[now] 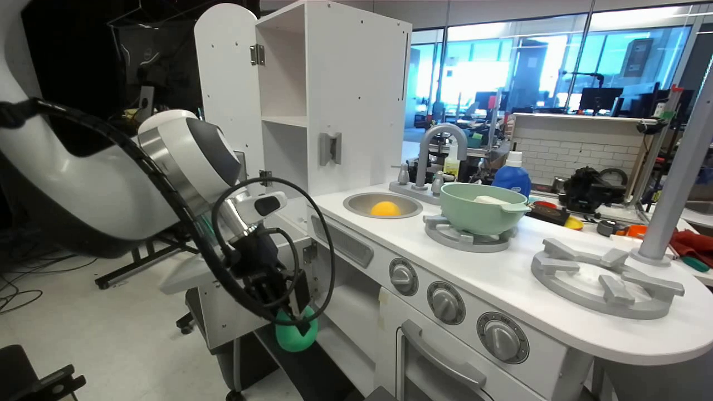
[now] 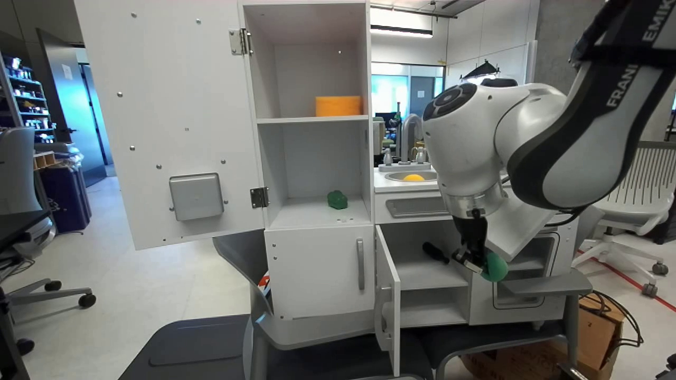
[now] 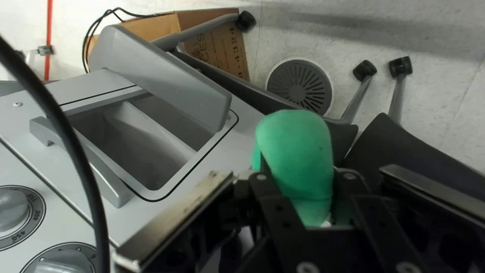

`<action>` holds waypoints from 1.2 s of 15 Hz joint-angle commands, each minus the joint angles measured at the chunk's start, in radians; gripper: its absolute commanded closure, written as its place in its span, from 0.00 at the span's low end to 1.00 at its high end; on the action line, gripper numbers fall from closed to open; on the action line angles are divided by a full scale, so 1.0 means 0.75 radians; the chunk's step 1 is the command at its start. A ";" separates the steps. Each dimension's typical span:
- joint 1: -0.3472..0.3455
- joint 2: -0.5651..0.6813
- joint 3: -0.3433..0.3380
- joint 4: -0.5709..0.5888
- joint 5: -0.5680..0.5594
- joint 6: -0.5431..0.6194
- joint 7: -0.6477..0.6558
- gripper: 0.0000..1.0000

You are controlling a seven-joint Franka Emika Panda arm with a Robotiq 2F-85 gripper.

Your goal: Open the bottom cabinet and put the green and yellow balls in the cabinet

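Observation:
My gripper (image 1: pixel 301 318) is shut on the green ball (image 3: pixel 297 140), whose soft sides bulge past the fingers. In an exterior view the green ball (image 2: pixel 496 267) hangs before the oven front, right of an opened low compartment. That compartment (image 2: pixel 430 272), under the sink, has two levels and its white door (image 2: pixel 388 306) swung outward. Left of it, a low white door (image 2: pixel 319 272) with a slim grey vertical handle is closed. Which of these is the bottom cabinet I cannot tell. The yellow ball (image 1: pixel 386 209) rests in the sink bowl, its lower part hidden.
A dark object (image 2: pixel 435 252) lies on the compartment's upper level. A grey chair armrest (image 2: pixel 546 284) juts out before the oven. The tall cupboard's upper door (image 2: pixel 185 105) hangs wide, with an orange block (image 2: pixel 338 105) inside. A pale green bowl (image 1: pixel 479 209) sits on a burner.

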 commanded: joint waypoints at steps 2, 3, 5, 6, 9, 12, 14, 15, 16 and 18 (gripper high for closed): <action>-0.008 0.180 -0.022 0.202 -0.163 0.032 0.208 0.94; -0.010 0.198 -0.008 0.240 -0.174 0.011 0.220 0.94; -0.011 0.267 -0.007 0.331 -0.220 0.011 0.276 0.94; -0.011 0.286 0.001 0.374 -0.234 -0.002 0.288 0.94; -0.024 0.370 0.010 0.502 -0.275 -0.010 0.302 0.94; -0.037 0.445 0.013 0.621 -0.292 -0.012 0.281 0.94; -0.048 0.488 0.014 0.690 -0.302 -0.011 0.265 0.94; -0.050 0.497 0.015 0.713 -0.302 -0.014 0.257 0.94; -0.055 0.519 0.012 0.742 -0.305 -0.008 0.255 0.94; -0.063 0.546 0.014 0.788 -0.299 -0.012 0.237 0.94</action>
